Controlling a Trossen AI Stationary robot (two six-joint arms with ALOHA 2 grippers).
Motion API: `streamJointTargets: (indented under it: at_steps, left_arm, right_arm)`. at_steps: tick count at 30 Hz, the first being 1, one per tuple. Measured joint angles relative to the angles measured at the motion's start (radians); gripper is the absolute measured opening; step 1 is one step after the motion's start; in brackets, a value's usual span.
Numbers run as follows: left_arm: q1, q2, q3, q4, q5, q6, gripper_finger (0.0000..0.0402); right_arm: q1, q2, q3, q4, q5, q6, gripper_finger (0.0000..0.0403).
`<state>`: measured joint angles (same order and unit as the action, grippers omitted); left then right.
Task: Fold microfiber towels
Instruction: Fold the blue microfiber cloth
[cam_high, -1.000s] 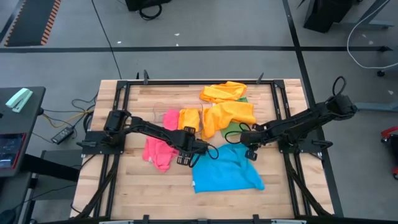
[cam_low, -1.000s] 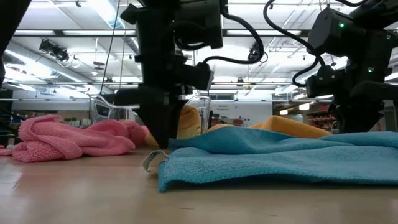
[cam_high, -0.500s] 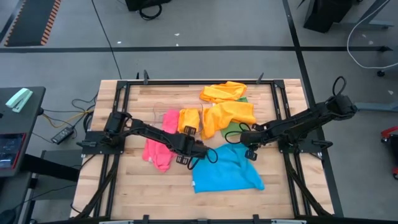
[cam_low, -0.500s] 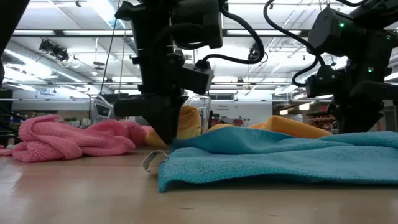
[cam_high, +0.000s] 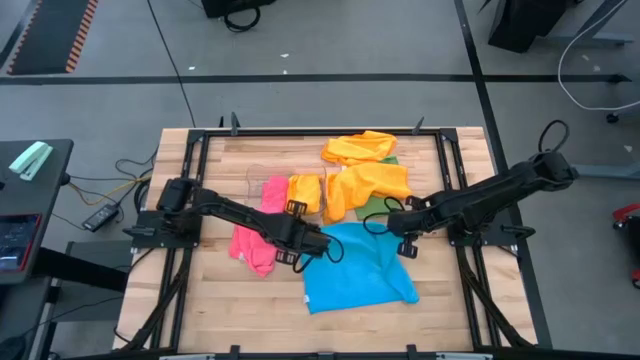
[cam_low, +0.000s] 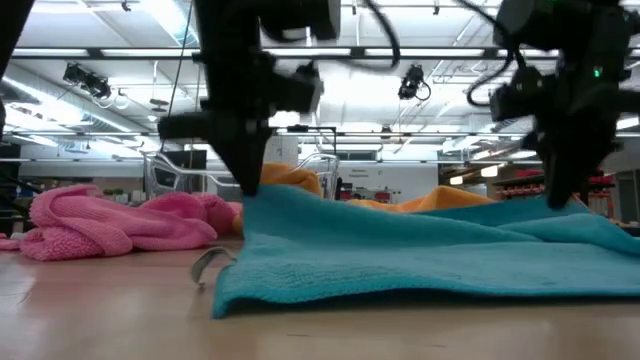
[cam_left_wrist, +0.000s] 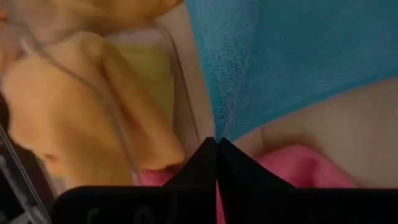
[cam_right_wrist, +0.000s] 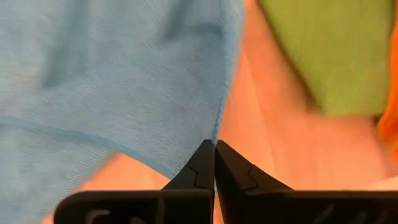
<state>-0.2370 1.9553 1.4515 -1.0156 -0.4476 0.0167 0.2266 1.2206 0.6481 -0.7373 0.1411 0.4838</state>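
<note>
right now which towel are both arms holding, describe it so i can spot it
On the wooden table, look at the near middle, between the two arms. The blue towel lies there spread nearly flat, the left gripper and right gripper each pinching a far corner. It is the only blue one; its neighbours lie crumpled.

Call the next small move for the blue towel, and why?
Probably lift both far corners together and carry them over toward the near edge. The left claw and right claw are each shut on a far corner of the blue towel, which lies spread on the table with its near edge flat.
</note>
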Motion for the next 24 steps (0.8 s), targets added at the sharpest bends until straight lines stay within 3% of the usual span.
streamJointTargets:
  at_steps: [5,13,24]
  left_arm:
    - [-0.029,-0.026,0.074,-0.061,0.007,-0.001,0.0005]
    - [-0.022,-0.027,0.135,-0.212,0.007,-0.033,0.0004]
    - [-0.039,-0.027,0.138,-0.315,0.007,-0.113,0.0006]
  right_arm:
    - [0.064,0.007,0.102,-0.060,0.078,-0.042,0.0008]
    - [0.141,0.007,0.237,-0.255,0.373,-0.068,0.0008]
    - [0.240,0.007,0.333,-0.381,0.412,-0.033,0.0007]
